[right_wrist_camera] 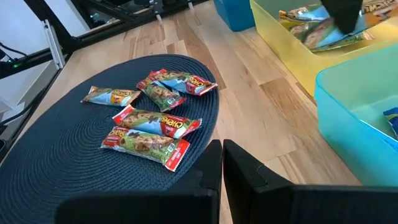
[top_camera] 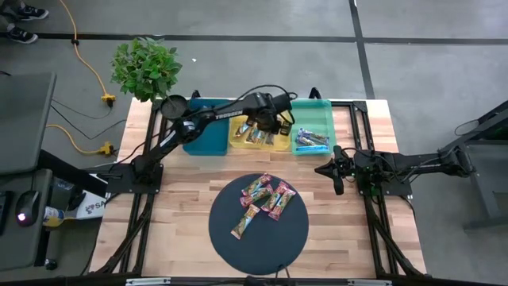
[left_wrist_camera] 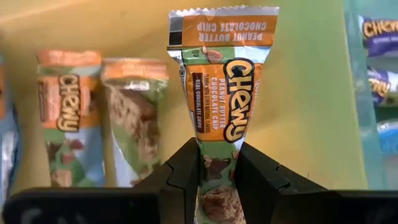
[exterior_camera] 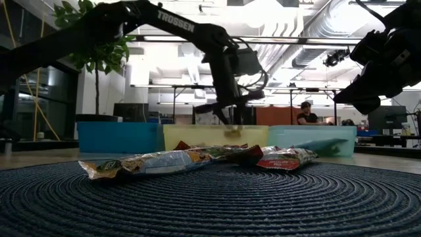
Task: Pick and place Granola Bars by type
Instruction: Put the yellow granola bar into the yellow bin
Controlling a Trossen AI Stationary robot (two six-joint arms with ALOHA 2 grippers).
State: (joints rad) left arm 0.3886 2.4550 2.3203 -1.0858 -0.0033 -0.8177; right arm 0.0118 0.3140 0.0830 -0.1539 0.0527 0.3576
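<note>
Sorting by wrapper type explains the layout: three shallow plastic trays stand side by side along the far edge of the wooden surface (top_camera: 190, 171), a dark blue tray (top_camera: 205, 137), a yellow tray (top_camera: 238, 139) and a pale teal tray (top_camera: 321, 119). The left gripper (left_wrist_camera: 217, 168) hangs over the yellow tray with its jaws clamped on the lower end of an orange-and-green peanut-butter chocolate-chip granola bar (left_wrist_camera: 222, 93), which points away from the jaws over the tray floor; judging by the two like-coloured orange-green bars (left_wrist_camera: 99, 118) already lying flat beside it, this one is held there to be let go among its own kind. Blue-purple wrapped bars (top_camera: 311, 141) lie in the teal tray, showing that each tray takes one type. The remaining shiny-wrapped bars (right_wrist_camera: 152, 118), mostly pink-red with an orange-tan one at the edge, lie in a loose cluster on the large round dark woven mat (top_camera: 230, 238) near the front, some overlapping. The right gripper (right_wrist_camera: 221, 158) waits above the surface between the mat and the teal tray, jaws pressed together and empty. Little obstructs the drop; the tray walls and the bars already inside are the nearest things. A leafy green potted plant (top_camera: 144, 67) stands beyond the blue tray, clear of the work.
</note>
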